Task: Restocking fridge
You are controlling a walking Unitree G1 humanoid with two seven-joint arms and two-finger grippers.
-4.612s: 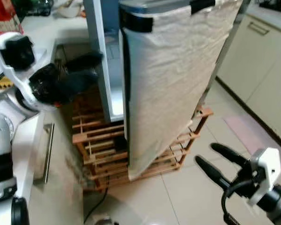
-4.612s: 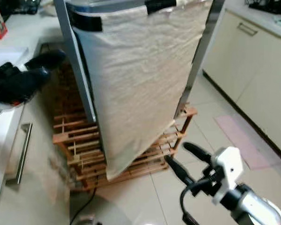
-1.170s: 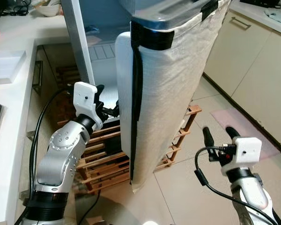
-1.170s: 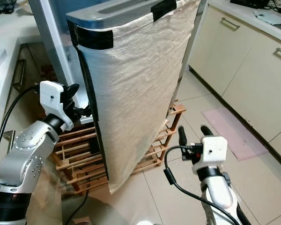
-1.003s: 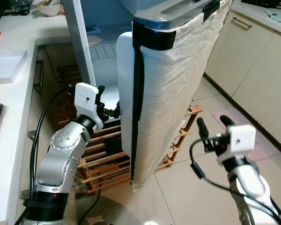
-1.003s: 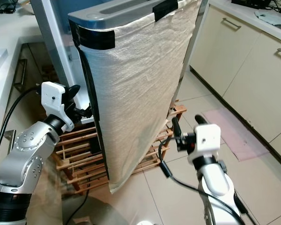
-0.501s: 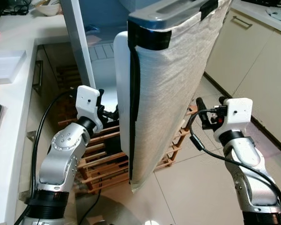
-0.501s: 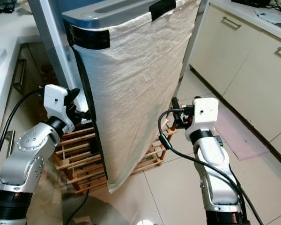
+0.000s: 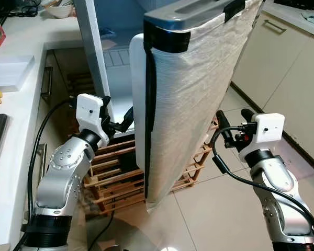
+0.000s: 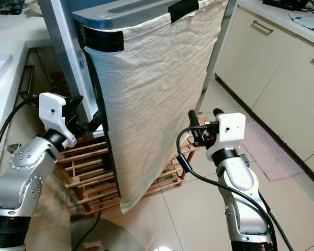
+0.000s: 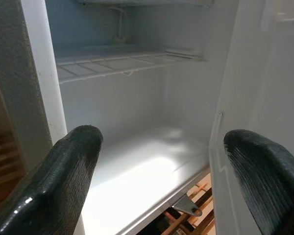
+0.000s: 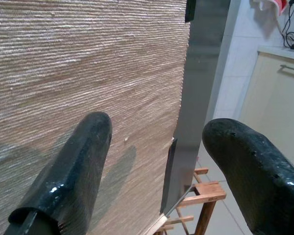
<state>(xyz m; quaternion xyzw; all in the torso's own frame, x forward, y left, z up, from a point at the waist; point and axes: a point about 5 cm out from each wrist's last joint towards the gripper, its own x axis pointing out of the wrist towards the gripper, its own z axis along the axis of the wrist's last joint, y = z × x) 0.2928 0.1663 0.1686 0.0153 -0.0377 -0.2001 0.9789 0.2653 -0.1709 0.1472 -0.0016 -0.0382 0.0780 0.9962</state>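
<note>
Because the fridge door (image 9: 191,94) stood partly open, swung out toward the robot with a beige woven cloth (image 10: 152,99) taped over its outer face, the two hands flanked it, seemingly to widen the opening. The left hand (image 9: 118,121) reached into the gap between the door's inner edge and the fridge body (image 9: 89,47), its fingers spread wide and holding nothing; its wrist view looked in at a bare white floor (image 11: 142,176) and a wire shelf (image 11: 122,61) above it. The right hand (image 10: 203,121) hovered beside the cloth-covered outer face, fingers also wide apart and empty, whether touching it I could not tell. A wooden rack (image 9: 115,172) sat under the fridge. No goods for restocking could be made out; the door hid most of the interior, and the upper shelves were cut off.
</note>
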